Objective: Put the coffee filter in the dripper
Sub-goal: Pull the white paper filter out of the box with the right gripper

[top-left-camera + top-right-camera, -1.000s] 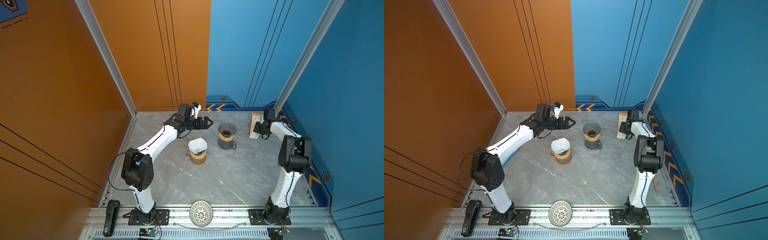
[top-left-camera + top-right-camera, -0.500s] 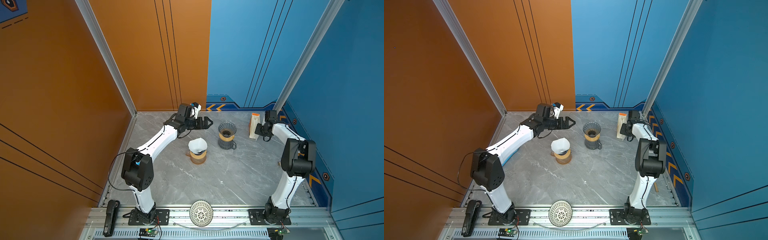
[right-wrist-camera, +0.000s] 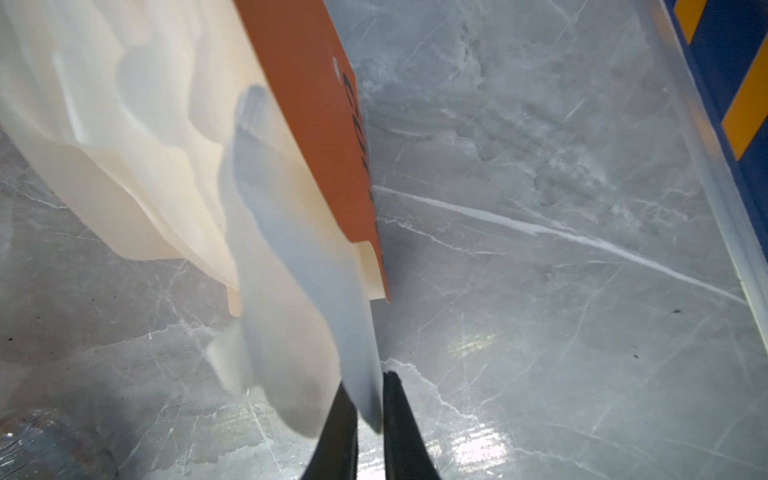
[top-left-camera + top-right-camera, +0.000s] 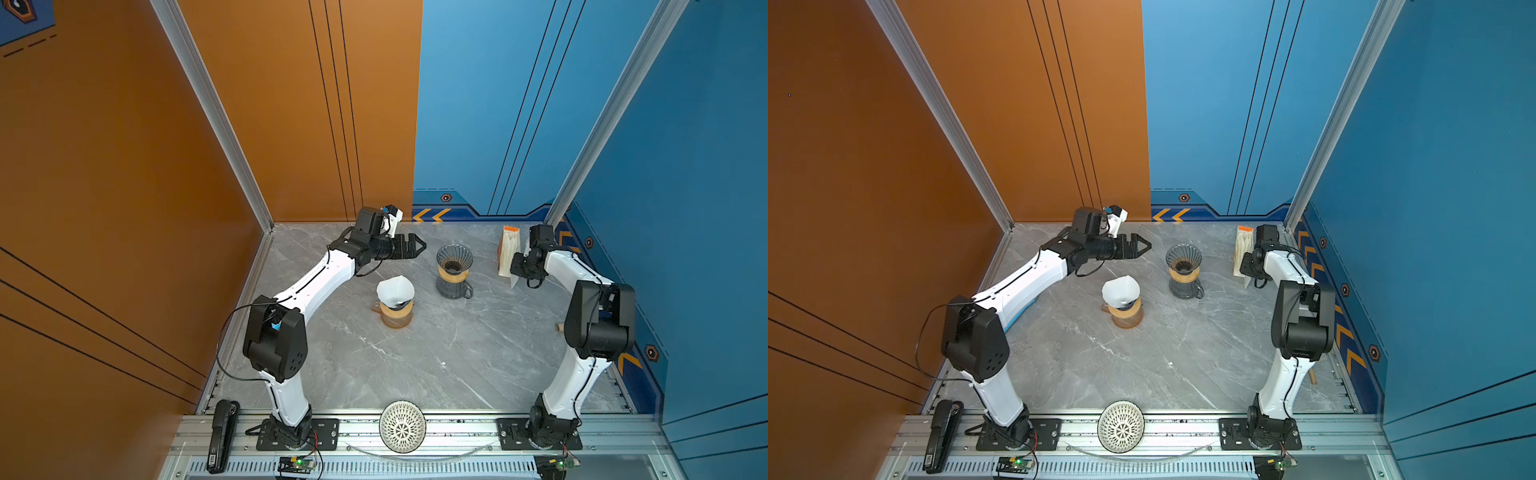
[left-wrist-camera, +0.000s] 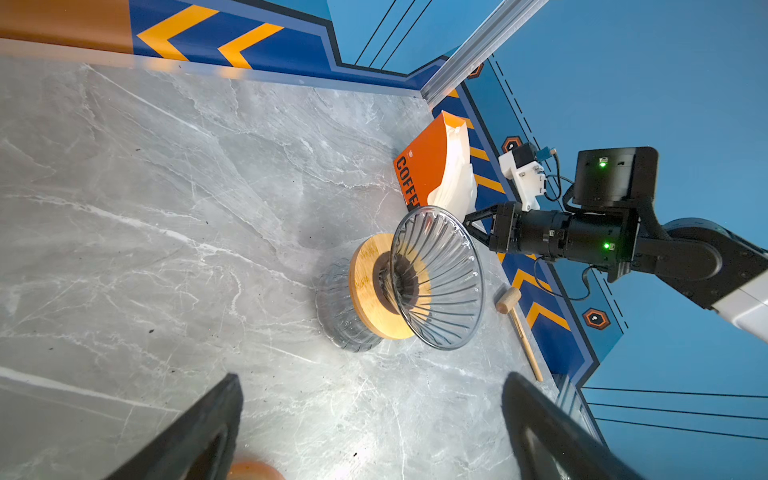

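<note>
Noted at right end effector [image 3: 366, 390]: jaws narrow, pinching the edge of one white filter [image 3: 299, 316]. Filter overlapping the open side of the orange pack [image 3: 307, 104] and hanging past its corner; well apart from dripper [image 4: 454, 257], not in it. Pack upright on bench [image 4: 457, 353], right of dripper in both top views, more white filters inside.

Dripper: clear ribbed glass, empty, upright on a wood collar over a dark carafe [image 4: 453, 286].

Left of dripper, left end effector [image 4: 417, 244]: jaws wide, holding nothing, above bench, tips pointed toward dripper, near, not touching.

Front-left of dripper: amber carafe [image 4: 397, 318] topped by a second filter [image 4: 395, 289], open end up.

Right-front of dripper, by the blue wall: wooden mallet [image 5: 519, 328], flat on bench.
</note>
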Tool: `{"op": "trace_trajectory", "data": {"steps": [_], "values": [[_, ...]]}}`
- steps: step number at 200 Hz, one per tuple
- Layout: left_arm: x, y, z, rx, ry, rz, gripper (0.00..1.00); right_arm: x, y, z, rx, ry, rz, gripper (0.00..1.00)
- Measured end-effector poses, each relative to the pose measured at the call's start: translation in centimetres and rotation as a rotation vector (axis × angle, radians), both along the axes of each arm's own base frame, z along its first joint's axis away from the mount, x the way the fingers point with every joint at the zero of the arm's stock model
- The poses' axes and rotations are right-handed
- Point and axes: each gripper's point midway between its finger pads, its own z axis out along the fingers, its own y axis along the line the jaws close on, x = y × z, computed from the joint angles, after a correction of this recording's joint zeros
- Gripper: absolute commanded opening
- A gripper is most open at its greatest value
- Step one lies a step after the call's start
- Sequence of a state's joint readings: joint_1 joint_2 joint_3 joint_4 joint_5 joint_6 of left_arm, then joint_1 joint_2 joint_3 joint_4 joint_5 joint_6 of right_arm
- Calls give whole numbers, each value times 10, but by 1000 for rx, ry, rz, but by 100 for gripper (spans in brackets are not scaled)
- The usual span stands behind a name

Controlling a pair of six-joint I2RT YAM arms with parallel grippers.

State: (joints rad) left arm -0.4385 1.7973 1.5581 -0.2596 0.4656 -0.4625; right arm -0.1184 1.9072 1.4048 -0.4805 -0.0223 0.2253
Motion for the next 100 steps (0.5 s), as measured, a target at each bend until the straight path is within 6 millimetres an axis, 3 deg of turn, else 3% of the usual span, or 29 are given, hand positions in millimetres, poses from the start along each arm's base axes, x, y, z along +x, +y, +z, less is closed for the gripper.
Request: {"op": "trace_trajectory", "data": {"steps": [60, 100], "values": [[0, 0, -1, 1, 3, 0, 98, 12, -2, -1, -2, -10, -1, 11], [-1, 0, 0, 0, 3, -3, 98, 15, -2, -10, 2, -2, -8, 0]]}}
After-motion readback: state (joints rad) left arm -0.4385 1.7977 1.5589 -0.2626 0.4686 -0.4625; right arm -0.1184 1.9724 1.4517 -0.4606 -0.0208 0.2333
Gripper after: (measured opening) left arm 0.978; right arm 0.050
